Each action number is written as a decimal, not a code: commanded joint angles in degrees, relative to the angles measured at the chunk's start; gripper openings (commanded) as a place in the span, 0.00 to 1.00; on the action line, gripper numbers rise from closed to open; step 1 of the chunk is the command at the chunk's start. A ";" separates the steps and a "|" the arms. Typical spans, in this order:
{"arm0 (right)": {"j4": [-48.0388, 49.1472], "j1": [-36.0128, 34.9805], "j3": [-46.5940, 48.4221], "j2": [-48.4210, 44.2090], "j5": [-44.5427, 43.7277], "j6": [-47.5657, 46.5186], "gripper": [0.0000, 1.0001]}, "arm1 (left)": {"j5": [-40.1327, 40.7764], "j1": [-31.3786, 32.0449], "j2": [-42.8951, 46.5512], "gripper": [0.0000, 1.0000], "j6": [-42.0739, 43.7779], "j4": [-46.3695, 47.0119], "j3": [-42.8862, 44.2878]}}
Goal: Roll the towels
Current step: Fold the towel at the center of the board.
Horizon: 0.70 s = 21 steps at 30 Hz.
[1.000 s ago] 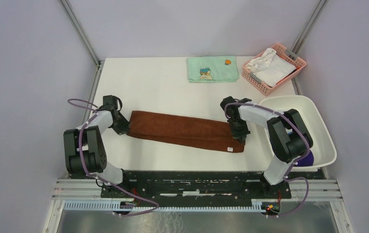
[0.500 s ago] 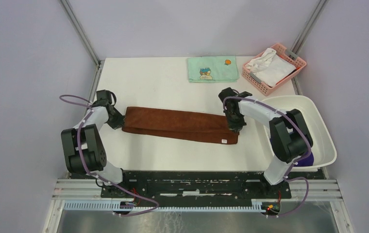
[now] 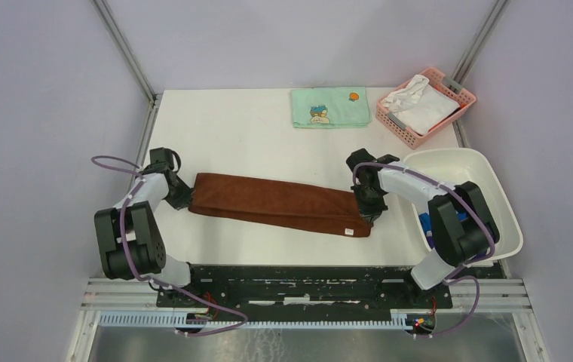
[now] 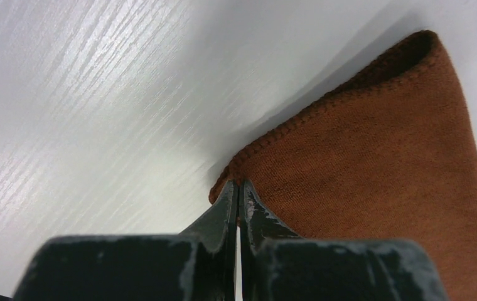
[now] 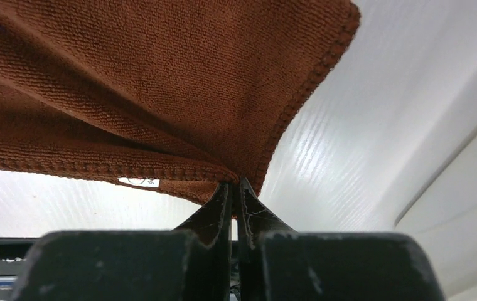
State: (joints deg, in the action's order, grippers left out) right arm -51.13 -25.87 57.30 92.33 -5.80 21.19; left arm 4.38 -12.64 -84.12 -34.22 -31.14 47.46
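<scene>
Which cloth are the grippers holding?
The rust-brown towel, pinched at each end by left gripper and right gripper; the green printed towel lies untouched at the far edge.

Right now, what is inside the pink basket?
A crumpled white cloth fills the pink basket; anything beneath the cloth is covered and cannot be seen.

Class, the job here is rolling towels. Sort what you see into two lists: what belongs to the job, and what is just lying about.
Job: rust-brown towel; left tool and right tool, each shut on a corner of it; pale green cartoon towel.
Lying about: pink basket; white cloth; white tub.
</scene>
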 commanded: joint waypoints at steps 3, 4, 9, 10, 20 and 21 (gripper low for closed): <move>2.61 0.07 0.07 2.52 1.74 1.28 0.06 | 0.03 -0.55 -1.82 0.03 1.15 1.59 0.21; 2.42 0.04 0.94 3.03 0.61 1.26 0.05 | 0.08 -0.58 -2.10 0.03 1.24 1.42 0.85; -0.65 0.03 6.73 1.72 -3.97 0.42 0.01 | 1.26 -0.64 -1.02 0.03 2.00 -0.77 5.63; -1.27 0.02 7.44 0.78 -4.11 0.17 0.01 | 1.45 -0.61 -0.30 0.03 2.15 -1.12 6.23; -5.54 0.06 4.35 -6.16 1.54 -1.26 0.04 | 1.47 -0.63 6.57 0.03 1.73 -2.67 2.33; -5.10 0.03 3.45 -6.35 2.69 -0.97 0.05 | 1.56 -0.67 7.01 0.03 1.56 -2.25 1.21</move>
State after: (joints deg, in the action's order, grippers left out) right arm -54.24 -25.87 62.89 88.49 -5.87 20.64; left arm 4.47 -12.80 -80.23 -33.58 -33.45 51.27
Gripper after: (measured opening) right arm 0.039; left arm 0.040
